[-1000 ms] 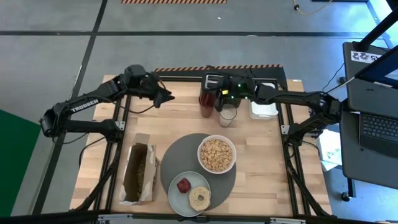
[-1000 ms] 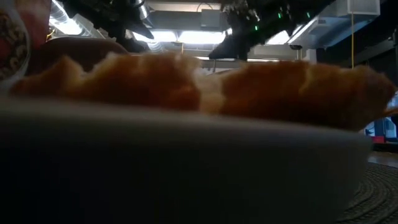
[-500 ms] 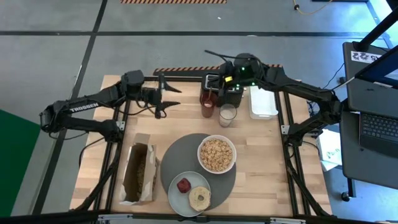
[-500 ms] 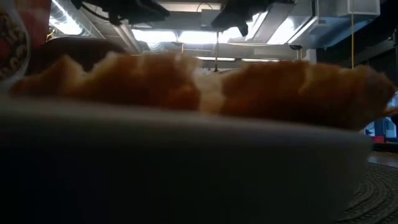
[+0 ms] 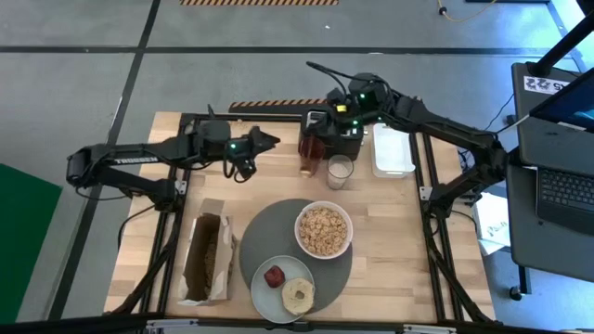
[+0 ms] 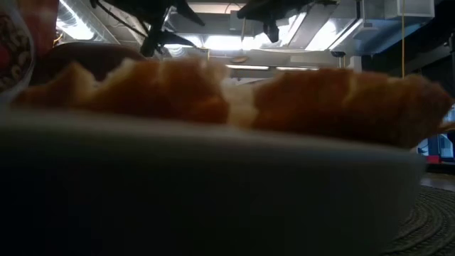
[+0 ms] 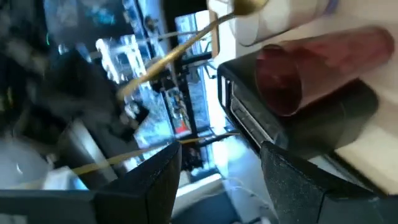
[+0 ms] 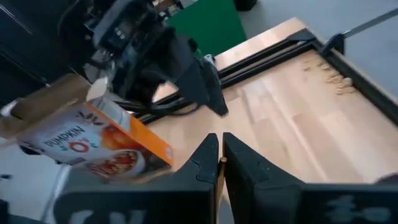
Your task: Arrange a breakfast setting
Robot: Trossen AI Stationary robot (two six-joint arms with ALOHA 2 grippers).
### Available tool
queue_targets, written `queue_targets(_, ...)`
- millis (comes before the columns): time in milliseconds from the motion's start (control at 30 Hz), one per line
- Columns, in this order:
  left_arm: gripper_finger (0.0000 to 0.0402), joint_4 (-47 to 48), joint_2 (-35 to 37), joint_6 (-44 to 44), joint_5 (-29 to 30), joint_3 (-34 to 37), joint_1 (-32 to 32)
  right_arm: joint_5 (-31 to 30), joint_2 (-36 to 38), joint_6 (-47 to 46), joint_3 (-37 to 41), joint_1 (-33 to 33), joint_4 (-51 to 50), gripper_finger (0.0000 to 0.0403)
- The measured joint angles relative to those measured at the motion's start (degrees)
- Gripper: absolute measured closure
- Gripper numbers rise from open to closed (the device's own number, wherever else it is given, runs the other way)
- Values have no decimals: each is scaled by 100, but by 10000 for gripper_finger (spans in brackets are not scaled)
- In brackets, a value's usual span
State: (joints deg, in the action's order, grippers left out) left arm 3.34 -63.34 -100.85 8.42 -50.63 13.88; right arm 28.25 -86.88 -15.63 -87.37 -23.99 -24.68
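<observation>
The dark-grey placemat (image 5: 275,232) lies at the table's near middle. On it stands the white bowl (image 5: 324,230), filled with cereal. The pale green plate (image 5: 264,295) overlaps its near edge and carries a red fruit and a bagel. My right gripper (image 5: 327,119) is raised above the toaster and shut on the thin golden spoon (image 7: 180,53), which also shows in the low view (image 6: 243,30). My left gripper (image 5: 264,142) is open and empty, left of the red cup, and its fingers show wide apart in the left wrist view (image 7: 221,180). My right gripper pinches the spoon's handle (image 8: 221,160) between its two shut fingertips, near the handle's free end. The spoon hangs slanting below the fingers, lifted clear. Its bowl end (image 7: 249,6) is lowest, near the glass of milk.
A red cup (image 5: 311,153), a glass of milk (image 5: 340,172), the black toaster (image 5: 320,119) and a white tray (image 5: 393,148) stand along the far edge. An open cereal box (image 5: 209,258) lies at the near left. The plate's rim (image 6: 213,185) fills the low view.
My right gripper has risen from over the glass of milk and drawn back toward the far edge, staying shut and carrying the spoon up with it. My left gripper has gone toward the table's right, closer to the red cup, and has turned.
</observation>
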Motion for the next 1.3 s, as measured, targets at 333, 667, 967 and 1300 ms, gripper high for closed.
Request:
queue_targets(333,190,-920,-544,-1314,-18,-2,-587,899,-537,-689,0,-43,566,389)
queue_targets(667,190,-997,-887,-1613,-19,-4,-880,1537,-952,-1376,0,-41,1328,392)
queue_targets(967,207,-1006,-945,-1846,-22,-4,-882,1613,-1145,-1543,0,81,1551,393)
queue_targets(1300,323,-980,-945,-1946,158,-4,-882,1632,-1242,-1609,3,114,1627,393)
